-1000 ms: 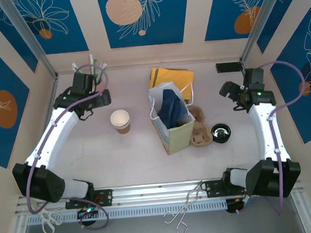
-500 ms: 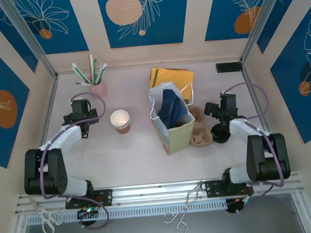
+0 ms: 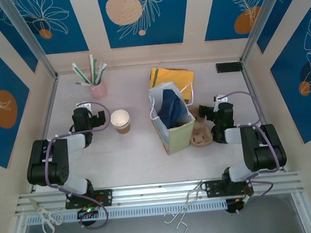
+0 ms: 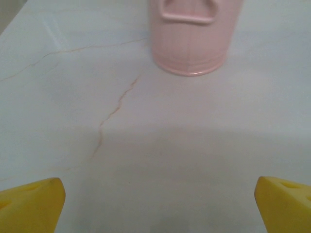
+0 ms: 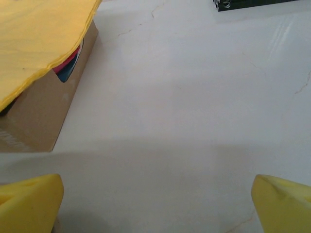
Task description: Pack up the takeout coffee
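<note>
While they hang low over the counter (image 4: 146, 145), I see my left hand (image 4: 158, 206) and right hand (image 5: 155, 204) both spread apart, empty.

Overhead from behind, wrist views skimming table (image 3: 136, 154)

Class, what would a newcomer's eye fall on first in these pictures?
A paper bag holding a blue bundle stands in the middle. Left of it sits an open brown cup. At the far left is a pink holder of straws.
</note>
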